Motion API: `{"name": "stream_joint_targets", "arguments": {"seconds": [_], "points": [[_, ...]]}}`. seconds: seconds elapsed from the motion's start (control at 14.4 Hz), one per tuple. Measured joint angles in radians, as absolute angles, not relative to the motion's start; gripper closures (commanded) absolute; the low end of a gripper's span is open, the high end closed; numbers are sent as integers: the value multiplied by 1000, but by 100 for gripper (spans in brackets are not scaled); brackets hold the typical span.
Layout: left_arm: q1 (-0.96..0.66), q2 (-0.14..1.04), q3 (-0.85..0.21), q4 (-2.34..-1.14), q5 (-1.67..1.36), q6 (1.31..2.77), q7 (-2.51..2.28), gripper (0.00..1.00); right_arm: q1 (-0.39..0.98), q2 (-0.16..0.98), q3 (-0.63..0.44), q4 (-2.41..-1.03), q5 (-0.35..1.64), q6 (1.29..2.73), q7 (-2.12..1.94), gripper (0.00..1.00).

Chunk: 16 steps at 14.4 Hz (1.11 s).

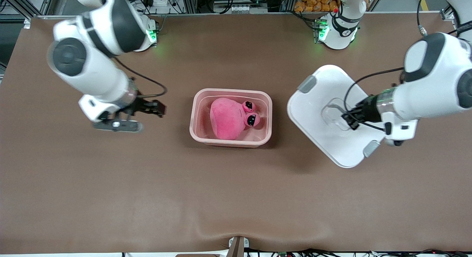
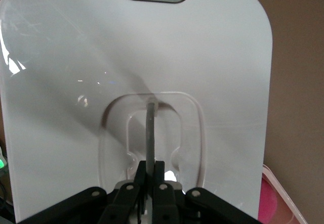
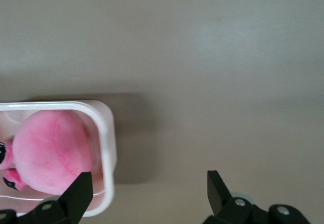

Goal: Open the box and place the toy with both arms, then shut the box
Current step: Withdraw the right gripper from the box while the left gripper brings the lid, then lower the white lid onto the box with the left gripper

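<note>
The pink box [image 1: 194, 117] stands open at the table's middle, and the pink toy [image 1: 228, 118] lies inside it with its dark eyes up. My left gripper [image 1: 350, 118] is shut on the grey handle [image 2: 151, 128] of the white lid [image 1: 317, 102], holding the lid tilted over the table toward the left arm's end, apart from the box. In the left wrist view the lid [image 2: 202, 57] fills the picture, with the left gripper [image 2: 151, 166] pinching the handle. My right gripper [image 1: 155, 107] hangs open and holds nothing, over bare table beside the box toward the right arm's end. The right wrist view shows that gripper [image 3: 148, 178] next to the box's rim [image 3: 104, 133], with the toy [image 3: 53, 148] in the box.
The lid carries two grey clips [image 1: 307, 83] at its ends. Both arm bases [image 1: 337, 32] glow green at the table's edge farthest from the front camera. Brown mat [image 1: 236, 194] stretches bare nearer the front camera. A small bracket [image 1: 238, 246] sits at the nearest edge.
</note>
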<state>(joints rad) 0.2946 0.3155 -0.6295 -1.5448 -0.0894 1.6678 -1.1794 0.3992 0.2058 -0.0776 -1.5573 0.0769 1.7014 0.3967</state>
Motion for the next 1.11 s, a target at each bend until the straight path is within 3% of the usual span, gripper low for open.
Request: {"name": "stream_joint_targets", "arguments": {"seconds": [0.63,1.11], "points": [[48,344,-630,-1537,-8,1865,-1714,100,121,56,-79,-1611,76,1628,8,0],[-57,413,-630,-1534,92,2030,-2058,100,21,-48,-75,-1610,76,1532,-76,0]]}}
